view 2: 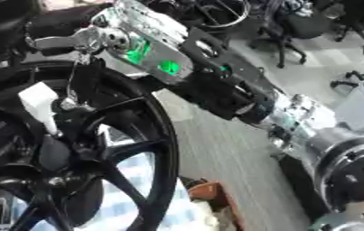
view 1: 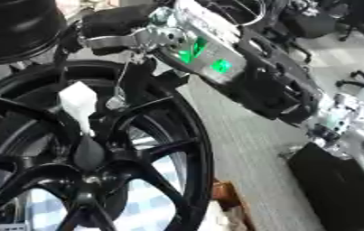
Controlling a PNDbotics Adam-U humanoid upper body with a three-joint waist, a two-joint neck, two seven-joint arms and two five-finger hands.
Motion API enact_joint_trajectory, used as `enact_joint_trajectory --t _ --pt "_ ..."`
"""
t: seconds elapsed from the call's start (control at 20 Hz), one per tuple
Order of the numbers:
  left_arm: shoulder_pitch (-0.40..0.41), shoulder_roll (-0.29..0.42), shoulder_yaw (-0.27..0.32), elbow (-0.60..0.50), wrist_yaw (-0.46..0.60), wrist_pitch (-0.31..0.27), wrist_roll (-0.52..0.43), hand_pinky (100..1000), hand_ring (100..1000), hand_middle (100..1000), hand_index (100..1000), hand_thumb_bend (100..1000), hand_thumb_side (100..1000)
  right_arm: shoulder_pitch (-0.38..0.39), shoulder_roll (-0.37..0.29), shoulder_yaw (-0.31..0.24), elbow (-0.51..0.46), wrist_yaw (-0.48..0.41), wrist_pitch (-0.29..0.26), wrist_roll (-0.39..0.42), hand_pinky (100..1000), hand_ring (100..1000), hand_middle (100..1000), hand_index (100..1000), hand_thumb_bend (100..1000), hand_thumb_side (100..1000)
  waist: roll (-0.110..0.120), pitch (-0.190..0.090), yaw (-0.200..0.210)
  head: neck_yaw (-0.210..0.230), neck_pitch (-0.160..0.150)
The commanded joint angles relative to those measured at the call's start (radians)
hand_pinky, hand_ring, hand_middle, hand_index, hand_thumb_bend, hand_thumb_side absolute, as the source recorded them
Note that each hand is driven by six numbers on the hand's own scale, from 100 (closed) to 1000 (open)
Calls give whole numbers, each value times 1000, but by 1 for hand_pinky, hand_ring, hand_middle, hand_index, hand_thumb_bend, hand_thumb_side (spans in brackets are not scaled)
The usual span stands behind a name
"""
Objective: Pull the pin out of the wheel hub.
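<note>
Your right hand (view 1: 114, 25) sits upper left above the wheel hub (view 1: 90, 176); fingers' state I cannot tell. Pulling the pin (view 1: 120, 85) sideways may jam it.

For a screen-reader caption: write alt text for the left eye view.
A black spoked wheel fills the lower left, with a white block-headed piece standing upright on a dark grey cone above the hub. The robot's right arm, silver and black with green lights, reaches in from the right to the wheel's upper rim; its hand cannot be made out. Grey floor lies behind.
</note>
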Motion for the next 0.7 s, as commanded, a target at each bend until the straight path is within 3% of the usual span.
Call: enact_joint_trajectory --t 0.05,0.7 --pt "-12 -2 -3 -16 -6 5 -1 793 645 602 766 100 811 -8 -8 5 -6 28 7 -4 922 905 855 881 412 255 5 -9 1 -4 -12" --pt "-18 -13 -9 -16 -38 14 -4 794 643 603 763 101 837 -5 13 25 -6 42 37 2 915 899 854 877 372 265 -9 22 9 10 -10"
